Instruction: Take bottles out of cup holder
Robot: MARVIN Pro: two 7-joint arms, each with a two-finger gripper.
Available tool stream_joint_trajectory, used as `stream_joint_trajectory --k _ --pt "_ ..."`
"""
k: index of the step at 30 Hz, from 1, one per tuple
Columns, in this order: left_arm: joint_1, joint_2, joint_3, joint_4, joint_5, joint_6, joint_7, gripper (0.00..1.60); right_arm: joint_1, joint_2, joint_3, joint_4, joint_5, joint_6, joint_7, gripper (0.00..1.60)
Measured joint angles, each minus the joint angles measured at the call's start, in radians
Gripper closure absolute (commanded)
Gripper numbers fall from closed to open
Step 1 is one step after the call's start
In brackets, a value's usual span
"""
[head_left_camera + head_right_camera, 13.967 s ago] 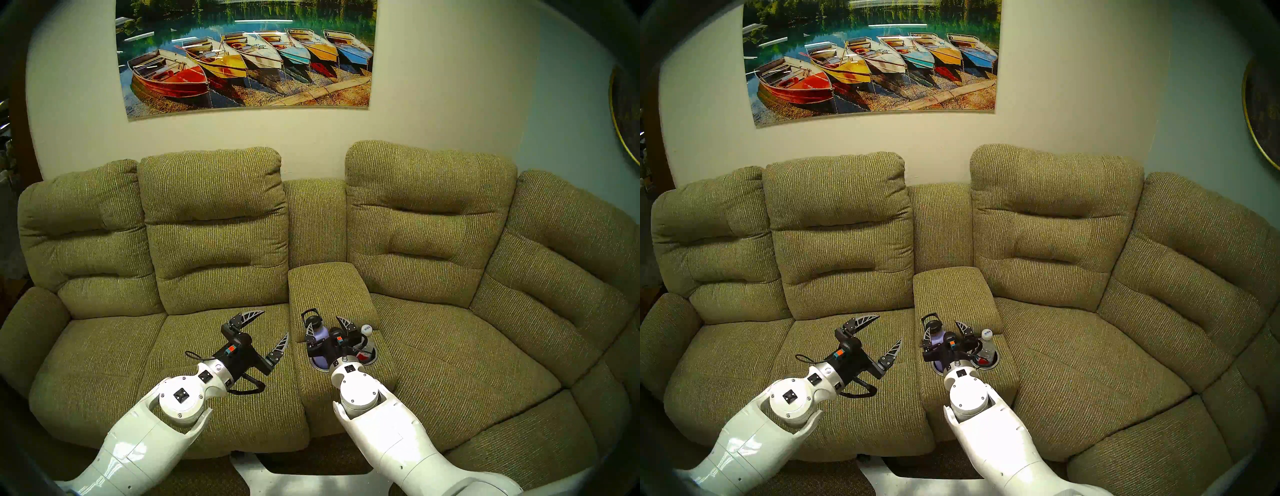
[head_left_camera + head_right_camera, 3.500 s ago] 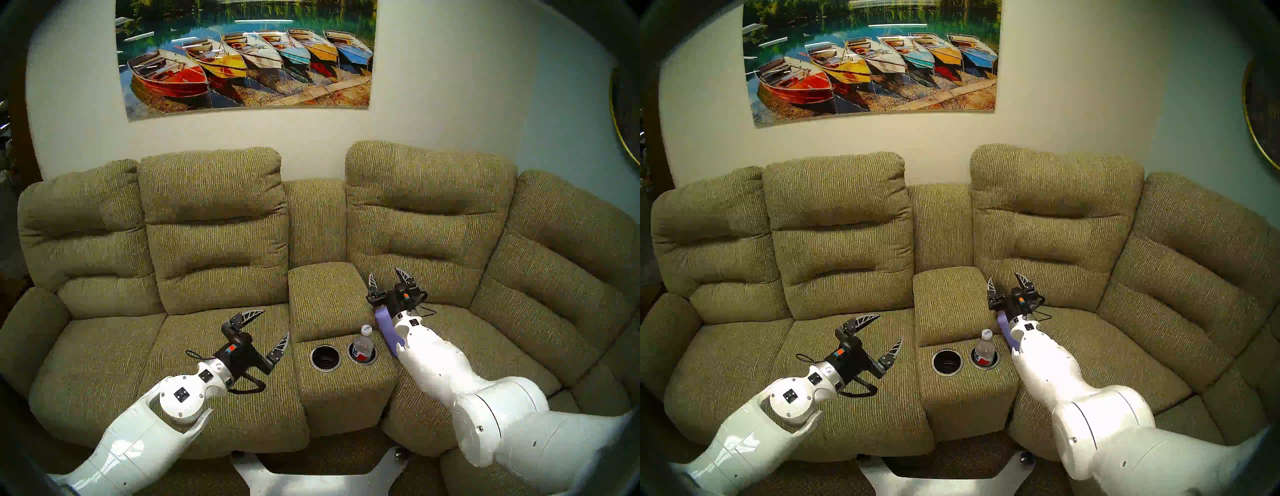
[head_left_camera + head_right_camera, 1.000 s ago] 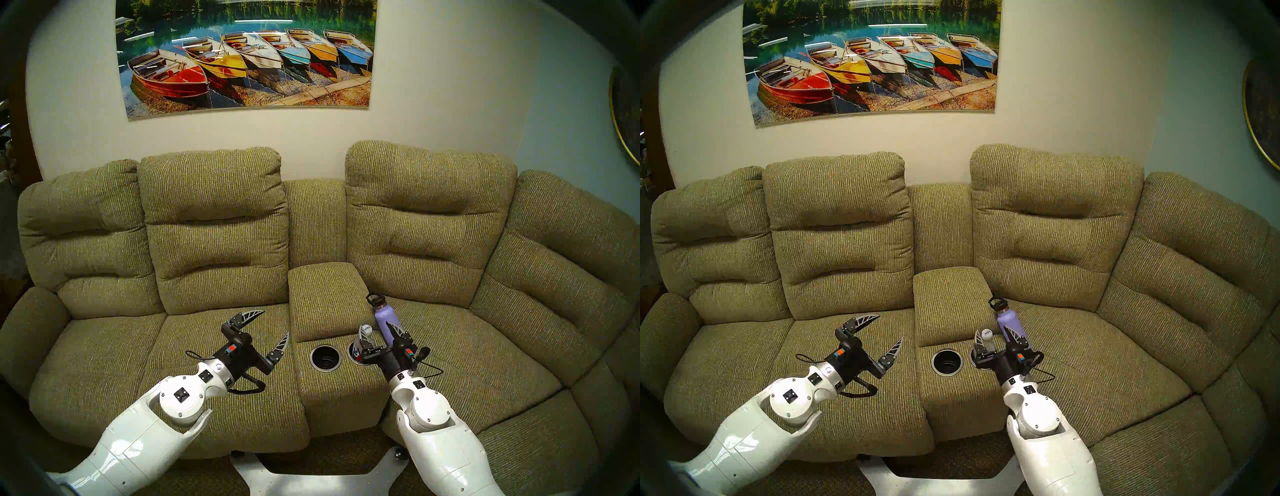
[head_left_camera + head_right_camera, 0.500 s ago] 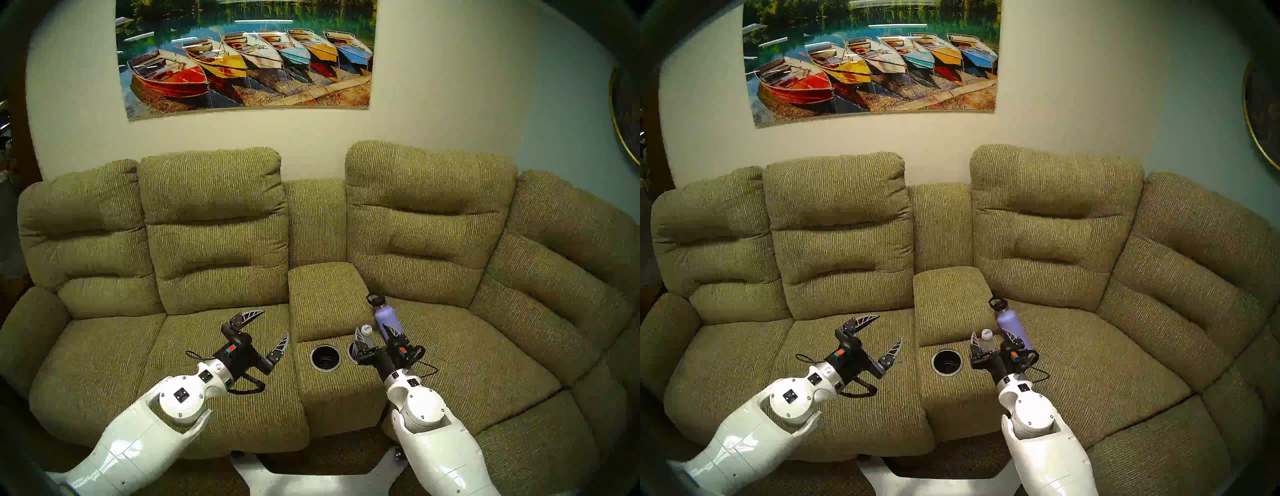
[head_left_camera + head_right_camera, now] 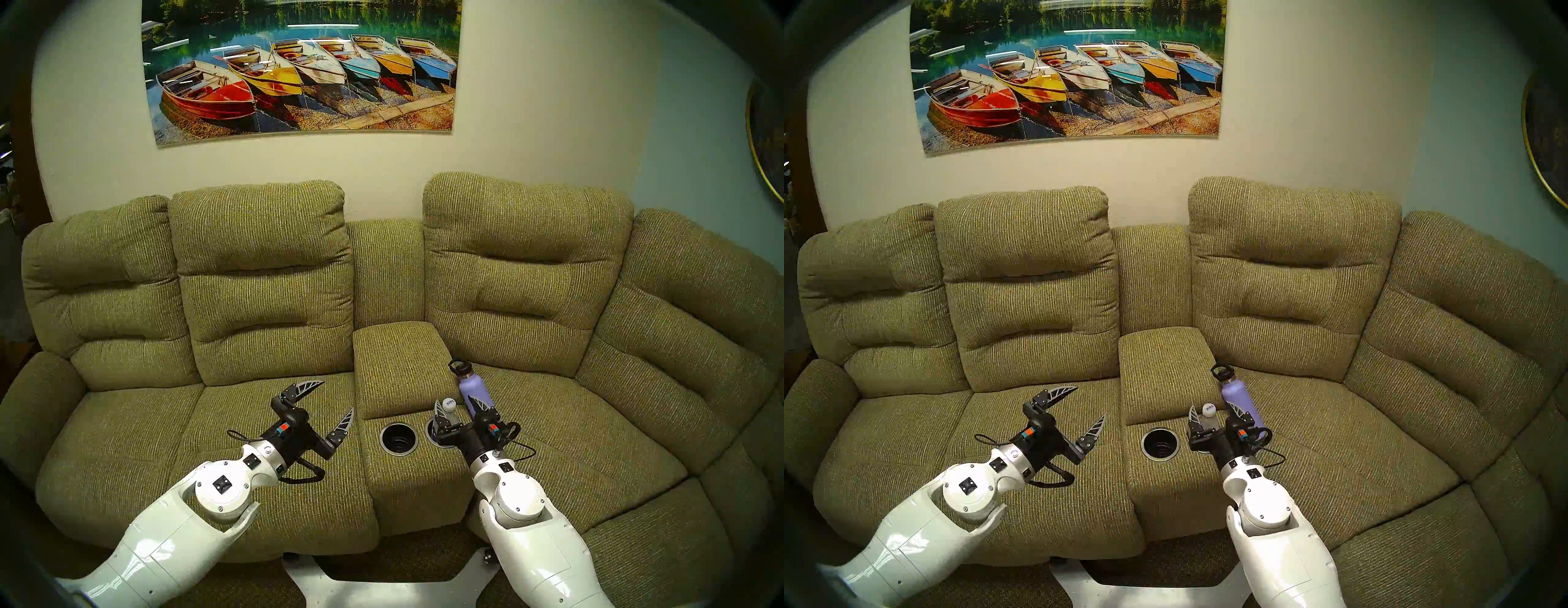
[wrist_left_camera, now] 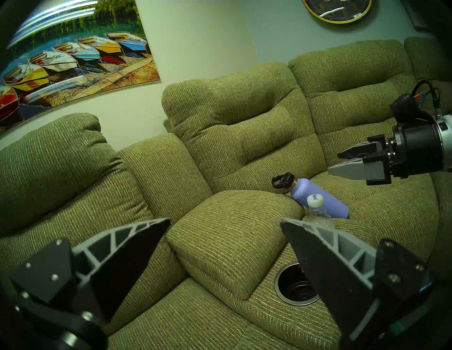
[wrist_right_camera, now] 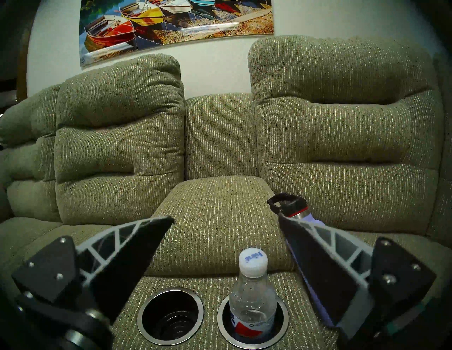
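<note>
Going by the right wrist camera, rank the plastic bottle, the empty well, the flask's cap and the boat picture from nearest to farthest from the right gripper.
1. Plastic bottle, standing in the right well, just ahead of the open right gripper.
2. Empty well, beside it on the left; close to the bottle in rank.
3. Flask's cap, farther back on the right, past the right finger.
4. Boat picture, on the wall behind the sofa.

Before me I see an olive sofa (image 5: 263, 297) filling the scene. On the far wall above it hangs a boat picture (image 5: 303, 70). At far right a gold-rimmed clock (image 6: 336, 11) hangs on the wall.
</note>
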Motion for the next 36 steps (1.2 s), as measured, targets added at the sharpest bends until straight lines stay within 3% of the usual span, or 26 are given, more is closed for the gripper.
stream_joint_trajectory --k 5,15,36 --pt "0.000 0.001 0.001 0.000 0.000 0.000 0.001 0.00 0.000 -0.002 0.004 0.007 0.007 0.001 0.002 0.00" --pt "-0.001 0.002 0.002 0.000 -0.001 0.000 0.002 0.00 0.025 -0.011 0.031 0.119 0.030 -0.006 0.007 0.00" --pt "-0.003 0.005 0.006 0.000 -0.004 0.000 0.005 0.00 0.180 -0.014 0.041 0.318 0.003 -0.003 0.038 0.00"
